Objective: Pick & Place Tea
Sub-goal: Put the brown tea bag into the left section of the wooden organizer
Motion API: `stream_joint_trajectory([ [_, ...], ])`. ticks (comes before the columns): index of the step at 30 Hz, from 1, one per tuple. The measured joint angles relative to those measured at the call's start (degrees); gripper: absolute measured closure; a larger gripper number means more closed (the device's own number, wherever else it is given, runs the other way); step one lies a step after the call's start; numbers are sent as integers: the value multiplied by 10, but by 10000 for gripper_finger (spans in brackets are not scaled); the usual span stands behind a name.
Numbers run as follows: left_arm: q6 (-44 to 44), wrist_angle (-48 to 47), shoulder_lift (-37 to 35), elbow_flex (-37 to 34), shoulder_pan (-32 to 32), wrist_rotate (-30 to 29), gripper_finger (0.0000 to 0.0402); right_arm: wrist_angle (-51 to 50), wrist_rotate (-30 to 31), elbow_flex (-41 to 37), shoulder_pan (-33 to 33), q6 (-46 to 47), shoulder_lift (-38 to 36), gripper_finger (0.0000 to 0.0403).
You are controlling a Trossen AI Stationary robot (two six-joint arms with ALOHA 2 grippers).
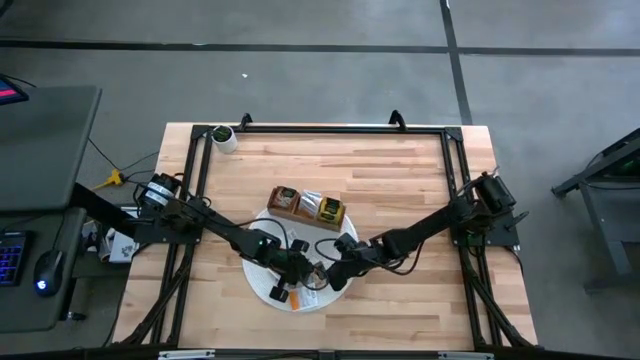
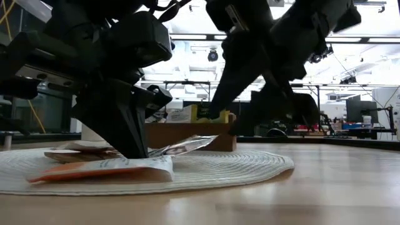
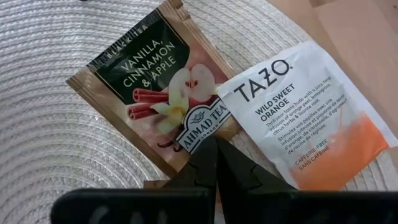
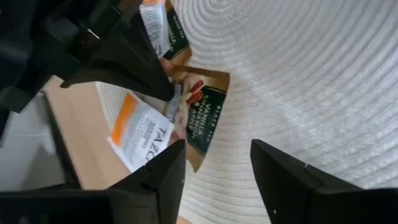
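Note:
Several tea packets lie flat on the round white woven mat [image 3: 50,124], among them a brown one printed "Vanilla, Cinnamon & Apple" [image 3: 155,93] and a white-and-orange "Tazo" one [image 3: 305,118] beside it, overlapping its edge. My left gripper [image 3: 214,146] stands over them, pointing down, shut at the brown packet's edge. My right gripper [image 4: 217,180] hovers open just to the right [image 1: 335,272], above the mat and touching nothing. More packets stand in the wooden tray [image 1: 305,207] beyond the mat. My left gripper comes from above, pointing down, its shut fingertips [image 3: 208,155] on the brown packet's long edge near one corner [image 3: 186,146]. The fingers hide whether the edge is pinched between them. In the low view a packet end [image 2: 187,145] tilts up off the mat beside the fingers.
The mat [image 1: 262,288] sits near the table's front middle, and both arms reach in over it close to each other. The tray lies just behind it. A white cup [image 1: 224,138] stands at the far left corner. Bare wood stretches to both sides of the mat.

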Motion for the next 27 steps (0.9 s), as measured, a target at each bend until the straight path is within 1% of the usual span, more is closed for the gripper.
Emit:
stream_joint_trajectory([
  [6, 1, 6, 0, -1, 0, -11, 402, 60, -32, -34, -12, 32, 0, 187],
  [10, 1, 7, 1, -1, 0, -10, 402, 75, -53, -40, -22, 32, 2, 175],
  [19, 0, 7, 1, -2, 0, -11, 402, 91, -99, -12, -37, 18, 37, 178],
  [24, -3, 7, 1, -2, 0, -12, 402, 89, -92, -9, -41, 20, 44, 181],
  [27, -3, 7, 1, -2, 0, -12, 401, 84, -87, -9, -42, 21, 44, 196],
])
